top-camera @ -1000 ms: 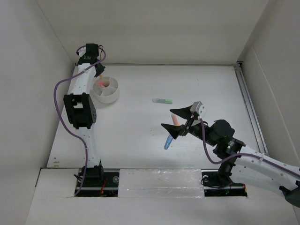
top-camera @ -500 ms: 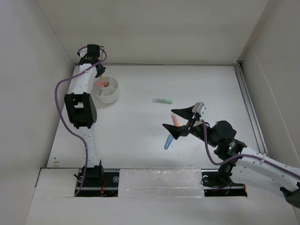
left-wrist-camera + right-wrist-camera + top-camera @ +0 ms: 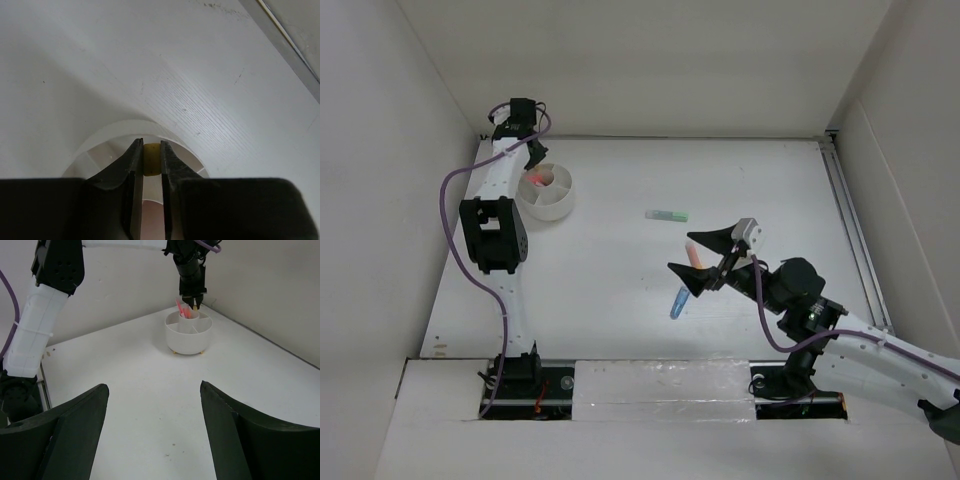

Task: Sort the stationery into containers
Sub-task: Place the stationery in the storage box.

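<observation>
Sorting is partway along, as we read it. Our left hand (image 3: pixel 151 150) is clenched on the tan block (image 3: pixel 151 159), which sits pinched between the two fingertips right above the tub (image 3: pixel 100 137). From the right wrist camera we see that hand (image 3: pixel 192 300) hanging over the far side of the tub (image 3: pixel 189 342), just beside the pink and red pens (image 3: pixel 184 309) that stand in one of its sections. Which section lies under the block we cannot tell for sure; the dividers show only in part below the fingers.

Our right hand (image 3: pixel 677 252) is spread wide and grasps nothing. It hovers over the middle of the table (image 3: pixel 770 180), above the orange pen (image 3: pixel 694 256), with the blue marker (image 3: pixel 677 303) lying just nearer to the arm bases. The green bar (image 3: pixel 667 214) lies a little farther out, apart from both. All three are well away from the tub (image 3: pixel 558 205) in the far left corner.

We judge the step in hand to be dropping the block. The next move calls for the left hand to be over a free section, not the one with the pens, low enough that the small block does not bounce off a divider or the rim, and only then to let go. Meanwhile the right hand points about level, not yet lined up to come down on the orange pen; it would need to close across the thin barrel.
</observation>
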